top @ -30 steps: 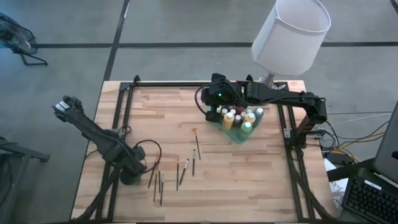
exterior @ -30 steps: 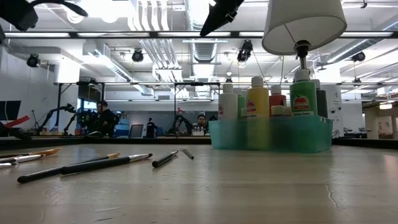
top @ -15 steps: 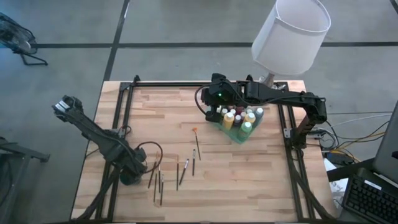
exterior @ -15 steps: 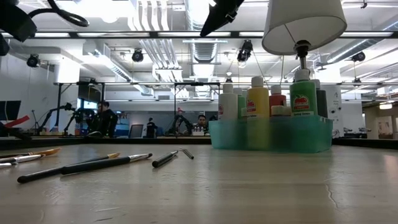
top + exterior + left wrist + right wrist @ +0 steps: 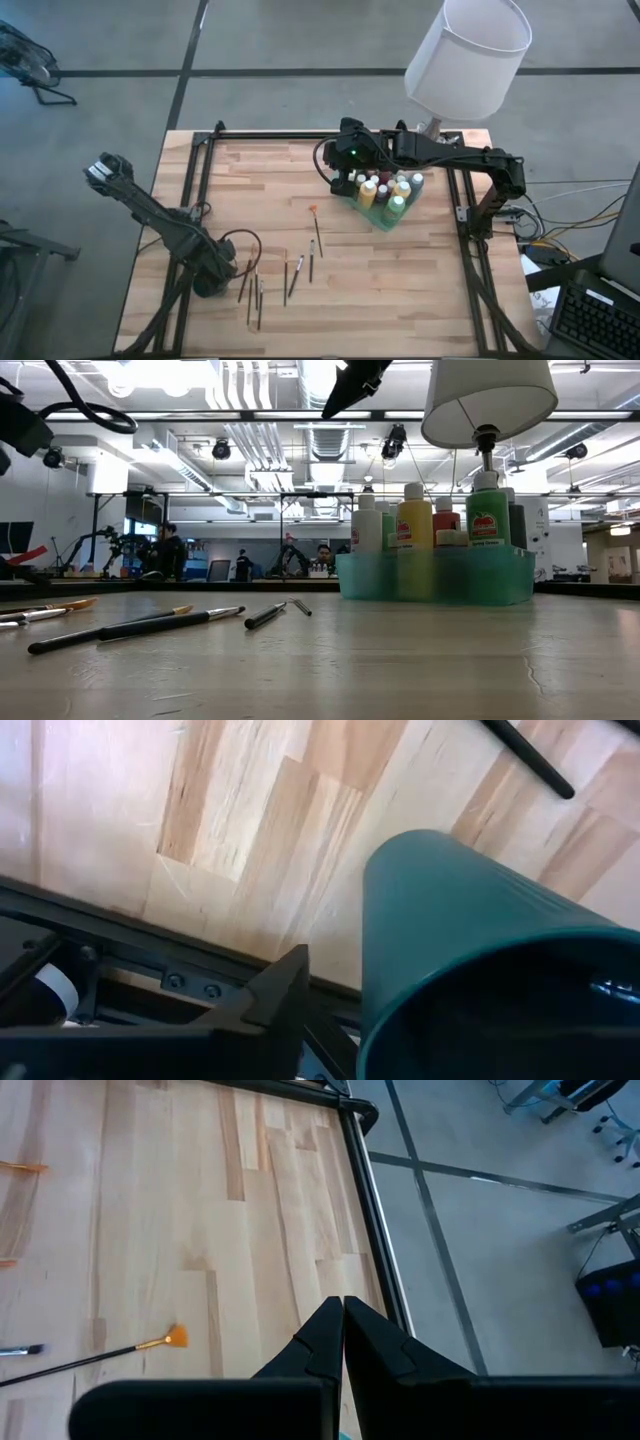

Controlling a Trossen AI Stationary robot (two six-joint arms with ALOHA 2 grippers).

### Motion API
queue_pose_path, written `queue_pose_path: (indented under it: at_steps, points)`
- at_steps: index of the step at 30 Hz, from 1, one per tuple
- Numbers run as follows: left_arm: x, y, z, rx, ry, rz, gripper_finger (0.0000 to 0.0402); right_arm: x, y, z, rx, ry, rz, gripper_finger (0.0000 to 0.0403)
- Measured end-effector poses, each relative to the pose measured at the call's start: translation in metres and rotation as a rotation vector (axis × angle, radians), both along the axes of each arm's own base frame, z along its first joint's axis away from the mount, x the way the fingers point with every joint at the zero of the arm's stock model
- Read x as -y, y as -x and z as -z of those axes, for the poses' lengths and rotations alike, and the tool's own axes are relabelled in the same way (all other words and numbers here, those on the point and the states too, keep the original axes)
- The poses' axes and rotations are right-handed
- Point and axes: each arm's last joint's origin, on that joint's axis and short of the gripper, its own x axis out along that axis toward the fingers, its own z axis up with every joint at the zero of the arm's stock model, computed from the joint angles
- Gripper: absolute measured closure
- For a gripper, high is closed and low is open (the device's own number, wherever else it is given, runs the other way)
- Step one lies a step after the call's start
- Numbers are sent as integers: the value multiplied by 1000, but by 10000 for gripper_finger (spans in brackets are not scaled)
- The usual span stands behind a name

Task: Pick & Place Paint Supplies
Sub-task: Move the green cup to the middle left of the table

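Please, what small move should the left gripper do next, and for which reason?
Probably finish closing on the dark green cup. In the left wrist view the cup's wall stands right beside one finger of the left gripper, at the table's near-left edge, next to the loose brushes. Whether the cup is already gripped cannot be told.

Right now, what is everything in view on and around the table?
table: one, light wood, dark frame
tray: one, translucent green, back right of table
paint bottles: about ten, mixed colours, white caps, standing in tray
brushes: roughly seven, thin, lying front left of centre
cup: one, dark green, front left edge
lamp: one, white shade, behind tray
people: a few, far room background
left gripper: dark, at the cup
right gripper: dark, shut, above the tray's left end
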Motion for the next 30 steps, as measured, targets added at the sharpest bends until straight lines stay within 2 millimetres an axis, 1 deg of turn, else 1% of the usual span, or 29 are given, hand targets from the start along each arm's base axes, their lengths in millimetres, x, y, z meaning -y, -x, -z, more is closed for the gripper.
queue_pose_path:
  at_steps: [4, 7, 8, 12, 15, 20, 25, 28, 30]
  points:
    - [0, 0, 0, 2, 2, 7, 313, 0, 0, 0, 0, 0, 0, 394]
    - [1, 0, -1, 3, 10, 16, 374, 0, 0, 0, 3, -5, 6, 394]
    - [1, -1, -2, 4, 20, 20, 386, 0, 0, 0, 6, -9, 9, 394]
    - [1, -1, -6, 19, 24, 20, 393, 0, 0, 0, 8, -14, 14, 394]
    - [0, -1, -14, 43, 55, 10, 395, 0, 1, 0, 6, -24, 22, 394]
    - [-6, -2, -36, 97, 101, -55, 397, -1, 3, -1, 25, -66, 53, 394]
    - [-21, -4, -63, 157, 136, -157, 397, -4, 9, -10, 63, -99, 52, 394]
    - [-35, -10, -73, 173, 138, -217, 397, -9, 16, -21, 117, -99, 41, 394]
    - [-45, -16, -76, 179, 155, -230, 397, -15, 20, -31, 167, -96, 23, 394]
